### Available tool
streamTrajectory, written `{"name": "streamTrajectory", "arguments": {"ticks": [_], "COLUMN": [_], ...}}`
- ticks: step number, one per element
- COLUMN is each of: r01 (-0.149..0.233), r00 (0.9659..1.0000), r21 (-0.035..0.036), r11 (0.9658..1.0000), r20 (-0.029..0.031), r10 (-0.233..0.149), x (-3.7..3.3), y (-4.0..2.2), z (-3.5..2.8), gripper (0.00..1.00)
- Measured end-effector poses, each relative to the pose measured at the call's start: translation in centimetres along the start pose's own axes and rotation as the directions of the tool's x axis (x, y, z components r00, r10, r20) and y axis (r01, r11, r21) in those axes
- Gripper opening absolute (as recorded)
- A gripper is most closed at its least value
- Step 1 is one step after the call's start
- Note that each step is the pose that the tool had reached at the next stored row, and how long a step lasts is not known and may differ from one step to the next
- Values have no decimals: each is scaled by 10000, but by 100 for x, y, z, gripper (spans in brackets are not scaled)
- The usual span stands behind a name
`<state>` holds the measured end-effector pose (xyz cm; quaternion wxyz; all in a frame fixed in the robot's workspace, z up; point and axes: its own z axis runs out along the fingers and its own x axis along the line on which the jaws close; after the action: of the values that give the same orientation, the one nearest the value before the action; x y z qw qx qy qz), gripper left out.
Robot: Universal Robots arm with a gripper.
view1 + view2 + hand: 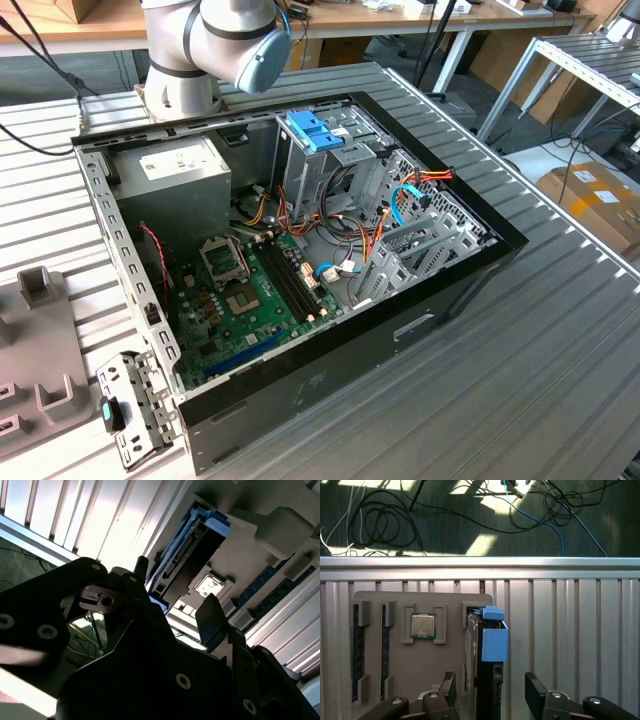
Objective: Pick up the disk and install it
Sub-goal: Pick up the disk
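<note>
The disk (487, 645) stands on edge in a slot of a grey holder tray (395, 660), with its light-blue carrier rail facing the camera. In the second wrist view the disk (192, 547) appears as a dark slab edged in blue. My gripper (490, 692) is open and hangs just above the disk. One black finger (448, 687) is on the tray side and the other finger (535, 692) is on the far side. Neither touches the disk. Both fingers (210, 617) also show apart in the second wrist view.
The holder tray also carries a processor chip (423, 626) and memory sticks (356, 650). The slatted table's edge (480, 562) runs just beyond the tray, with floor cables past it. The open computer case (300, 250) has a drive cage with a blue latch (315, 130).
</note>
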<state>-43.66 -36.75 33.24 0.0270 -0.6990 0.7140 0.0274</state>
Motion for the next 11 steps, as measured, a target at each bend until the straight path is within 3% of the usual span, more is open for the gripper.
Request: {"name": "streamTrajectory", "arguments": {"ticks": [7,11], "r01": [0,0], "r00": [10000,10000], "r21": [-1,-1], "r11": [10000,10000], "r20": [-2,-7], "r10": [0,0], "x": [13,18], "y": [0,-1], "z": [172,235], "gripper": [66,66]}}
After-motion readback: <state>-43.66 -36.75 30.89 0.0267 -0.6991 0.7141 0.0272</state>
